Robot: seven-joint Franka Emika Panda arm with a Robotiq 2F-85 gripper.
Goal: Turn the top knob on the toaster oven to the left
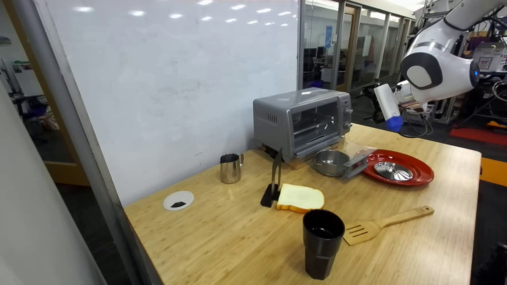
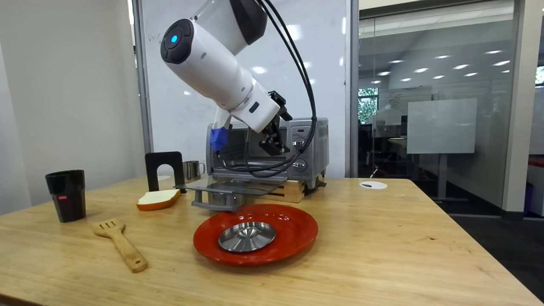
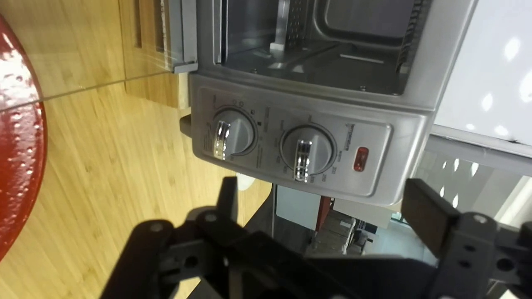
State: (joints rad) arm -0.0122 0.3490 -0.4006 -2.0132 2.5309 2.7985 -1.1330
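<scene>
The silver-grey toaster oven [image 1: 273, 122] stands against a whiteboard, its glass door lowered flat. In the wrist view its control panel fills the middle. The top knob [image 3: 318, 151], with a chrome grip bar, sits beside a red indicator light [image 3: 361, 159]; the lower knob [image 3: 241, 133] is to its left there. My gripper [image 3: 322, 187] is open, with nothing between its fingers. In the wrist view the top knob appears above the gap between the fingertips, apart from them. In an exterior view the gripper [image 2: 285, 134] hangs in front of the oven, and the top knob [image 2: 298, 142] shows beside a cable.
The lowered door [image 2: 229, 190] juts out over a steel pot [image 1: 332, 161]. Nearby lies a red plate [image 2: 293, 238] bearing a metal lid [image 2: 247, 236]. A black cup [image 1: 323, 245], wooden spatula [image 1: 400, 218], bread slice [image 1: 301, 196], black bookend [image 2: 163, 157] and steel cup [image 1: 230, 171] stand farther off.
</scene>
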